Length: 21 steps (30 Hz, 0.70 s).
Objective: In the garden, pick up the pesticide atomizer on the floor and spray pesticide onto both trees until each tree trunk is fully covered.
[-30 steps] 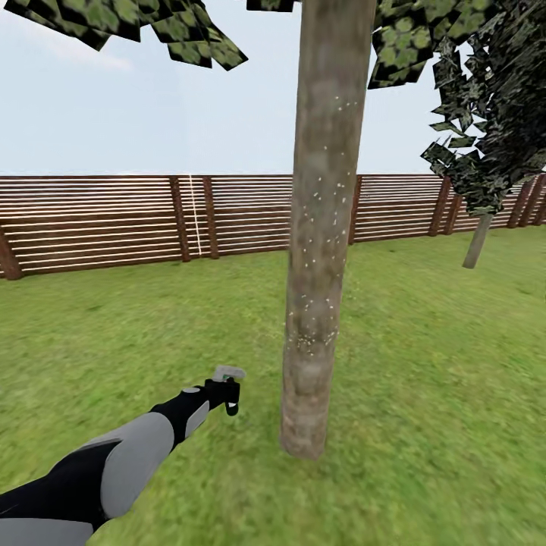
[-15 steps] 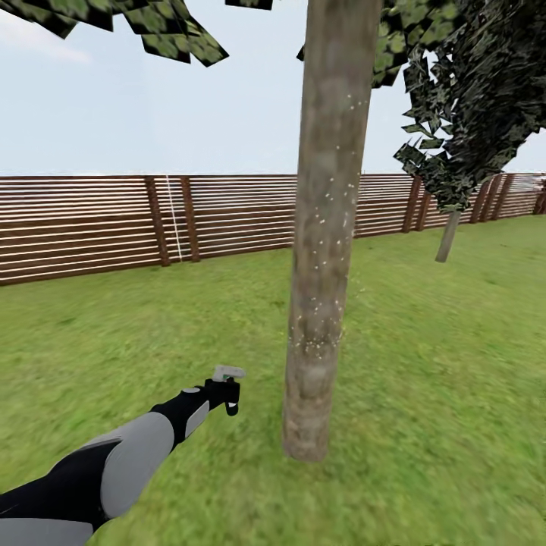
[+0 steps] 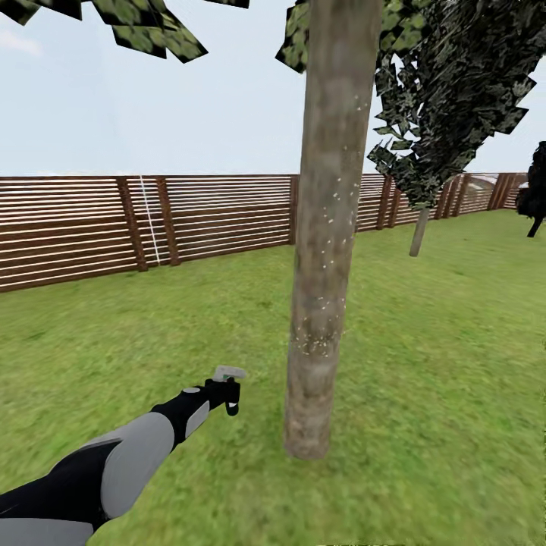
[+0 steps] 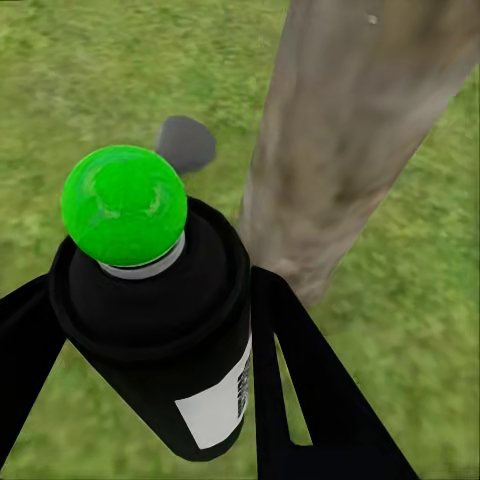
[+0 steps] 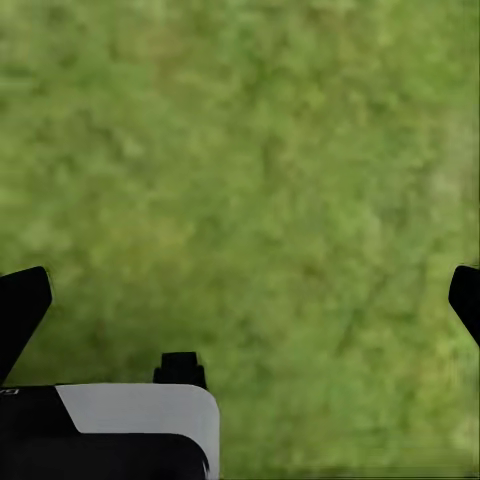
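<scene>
Rough, mottled bark is seen on the tree trunk (image 3: 326, 227); the pesticide atomizer (image 4: 165, 330) is rendered in matt black plastic; the fence (image 3: 91, 227) is shown as slatted brown wood.

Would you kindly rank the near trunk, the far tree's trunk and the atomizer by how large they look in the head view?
1. Near trunk, largest by far.
2. Far trunk.
3. Atomizer, in the left gripper.
The last two look close in size, and distance shrinks the far trunk, so their order is unsure.

Left claw (image 3: 227, 394) grips atomizer (image 3: 229, 373) beside trunk (image 3: 326, 250).
</scene>
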{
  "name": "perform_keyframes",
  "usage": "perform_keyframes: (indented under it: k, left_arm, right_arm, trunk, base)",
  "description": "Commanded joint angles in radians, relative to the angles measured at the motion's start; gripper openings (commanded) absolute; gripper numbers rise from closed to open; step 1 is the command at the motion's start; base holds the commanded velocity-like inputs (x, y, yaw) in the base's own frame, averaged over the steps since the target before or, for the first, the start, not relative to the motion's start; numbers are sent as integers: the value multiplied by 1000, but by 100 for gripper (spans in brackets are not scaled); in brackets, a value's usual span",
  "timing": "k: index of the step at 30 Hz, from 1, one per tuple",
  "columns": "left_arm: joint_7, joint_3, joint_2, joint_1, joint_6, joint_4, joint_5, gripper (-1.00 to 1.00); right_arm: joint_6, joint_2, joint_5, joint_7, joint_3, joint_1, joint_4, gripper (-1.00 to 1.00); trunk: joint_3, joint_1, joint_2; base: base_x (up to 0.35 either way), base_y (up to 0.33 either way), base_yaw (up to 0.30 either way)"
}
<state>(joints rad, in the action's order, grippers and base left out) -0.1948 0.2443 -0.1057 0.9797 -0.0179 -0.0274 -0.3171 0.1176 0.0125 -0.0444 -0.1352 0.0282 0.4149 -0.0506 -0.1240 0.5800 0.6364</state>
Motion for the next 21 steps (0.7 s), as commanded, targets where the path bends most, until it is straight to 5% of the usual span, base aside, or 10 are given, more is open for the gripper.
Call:
perform_keyframes:
  k: [1, 21]
  left_arm:
    - [-3, 9, 0, 1, -2, 0, -10, -100]
    - [-3, 9, 0, 1, -3, 0, -10, -100]
  right_arm:
    - [7, 0, -5, -4, 2, 2, -5, 100]
    - [7, 0, -5, -4, 2, -1, -6, 100]
  trunk:
    - [-2, 0, 2]
    - [-2, 0, 2]
  base:
    - [0, 350, -228]
    - [62, 350, -284]
